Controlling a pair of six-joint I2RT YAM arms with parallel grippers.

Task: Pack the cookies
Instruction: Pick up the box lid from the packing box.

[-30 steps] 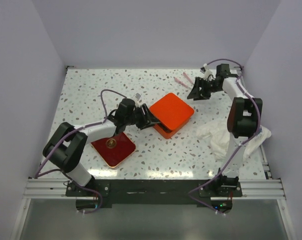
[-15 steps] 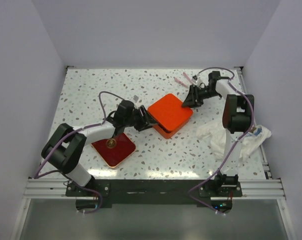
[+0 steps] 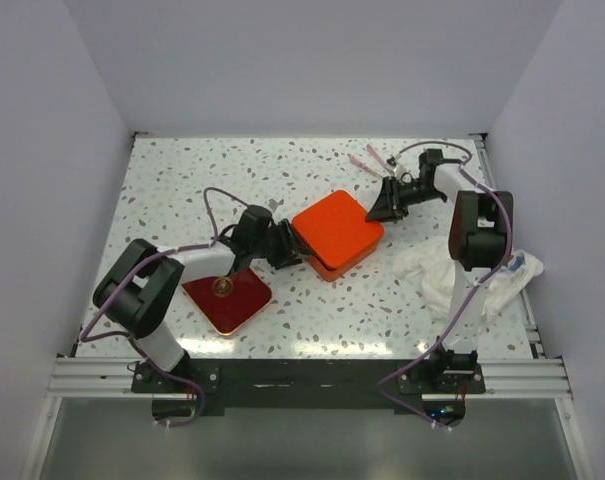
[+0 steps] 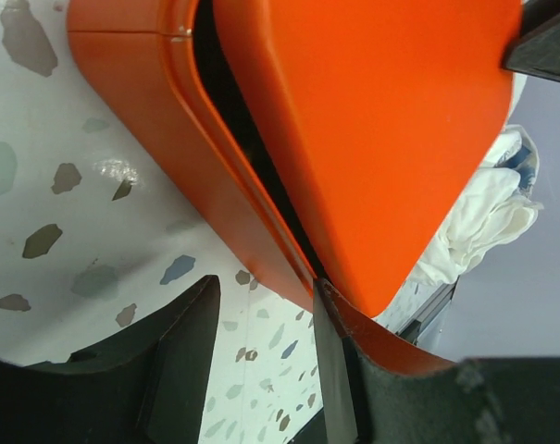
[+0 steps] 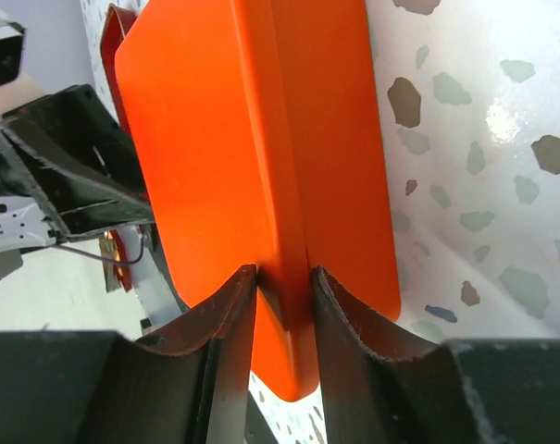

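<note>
An orange box (image 3: 332, 235) with its orange lid (image 4: 372, 120) set slightly askew lies mid-table; a dark gap shows between lid and base (image 4: 141, 111). No cookies show inside it. My left gripper (image 3: 287, 247) (image 4: 264, 287) is at the box's left corner, jaws apart over bare table, with its right finger (image 4: 340, 370) touching the seam at that corner. My right gripper (image 3: 380, 212) (image 5: 284, 273) pinches the box's right corner (image 5: 289, 185), a finger on each side. A small gold-brown disc (image 3: 222, 287) sits on a red square tray (image 3: 240, 305); whether it is a cookie I cannot tell.
A crumpled white cloth (image 3: 437, 272) lies at the right by the right arm's base. Thin pink pieces (image 3: 367, 160) lie near the back wall. Walls close in the speckled table (image 3: 182, 180) on three sides.
The right gripper came in from the back right to the box's right corner and closed on it. The box slid slightly left and the left arm drew back a little.
</note>
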